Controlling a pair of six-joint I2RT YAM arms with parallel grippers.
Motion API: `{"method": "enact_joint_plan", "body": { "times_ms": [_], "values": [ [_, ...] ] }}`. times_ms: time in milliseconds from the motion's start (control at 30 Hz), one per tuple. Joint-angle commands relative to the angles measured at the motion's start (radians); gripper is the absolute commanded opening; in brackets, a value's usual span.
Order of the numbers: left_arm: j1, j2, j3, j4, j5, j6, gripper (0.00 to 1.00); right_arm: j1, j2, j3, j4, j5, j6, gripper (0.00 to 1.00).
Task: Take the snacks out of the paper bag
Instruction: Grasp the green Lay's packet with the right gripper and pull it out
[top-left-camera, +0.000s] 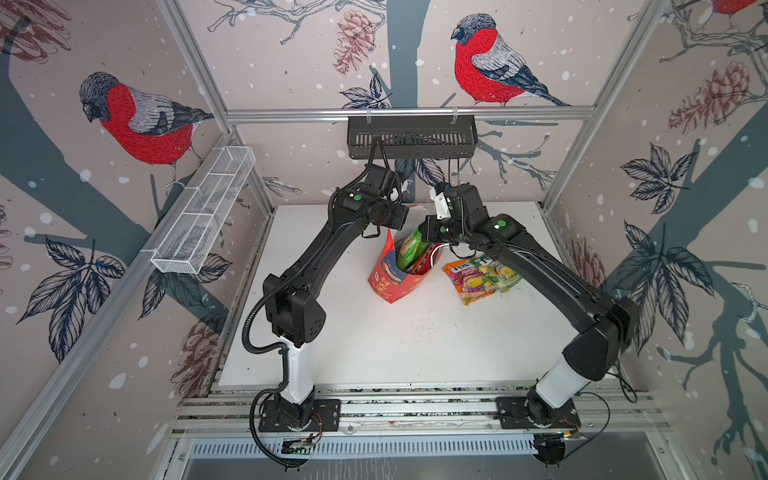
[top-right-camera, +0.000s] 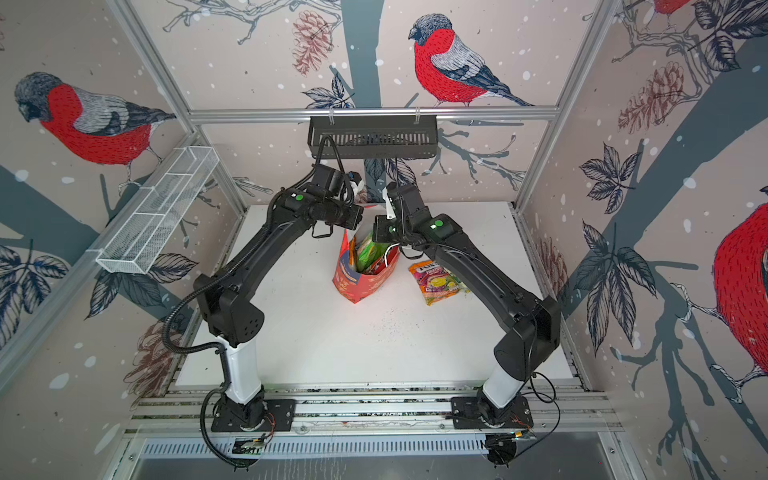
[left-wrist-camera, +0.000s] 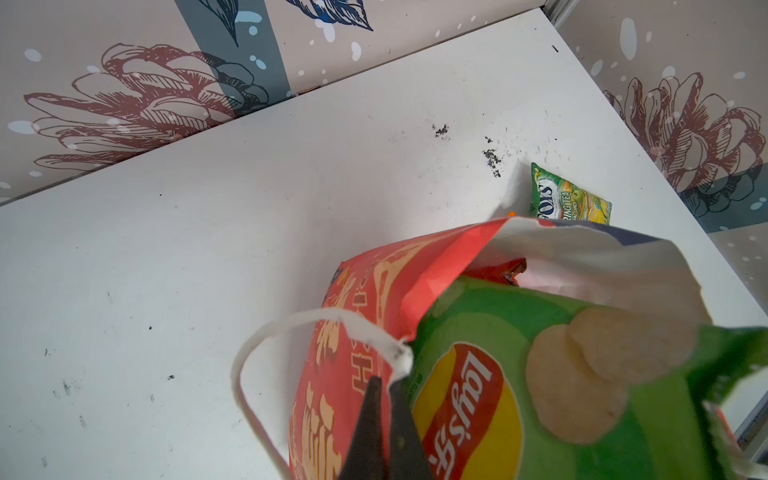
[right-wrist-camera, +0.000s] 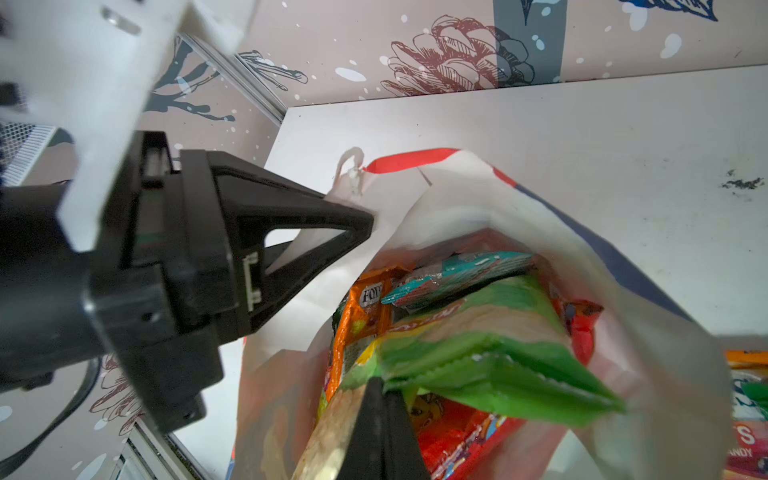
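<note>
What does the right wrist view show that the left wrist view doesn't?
Only the right wrist view looks down into the paper bag: an orange Fox's pack, a teal packet and a red packet. Only the left wrist view shows the green Fox's pack lying on the table beyond the bag. Both show the green chip bag sticking out of the bag and the left hand shut on its rim.

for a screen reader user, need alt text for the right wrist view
The right end effector is shut on the top edge of a green chip bag inside an open paper bag. The left end effector pinches its rim.
</note>
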Motion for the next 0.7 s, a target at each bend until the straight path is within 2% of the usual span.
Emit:
{"method": "enact_joint_plan", "body": {
  "times_ms": [0,667],
  "values": [
    [0.003,0.005,0.009,0.008,0.014,0.009,0.00,-0.001,-0.027,0.011,0.103,-0.032,-0.037,0.00],
    [0.003,0.003,-0.007,0.017,0.029,0.015,0.00,-0.016,-0.096,0.035,0.265,-0.077,-0.098,0.00]
  ]
}}
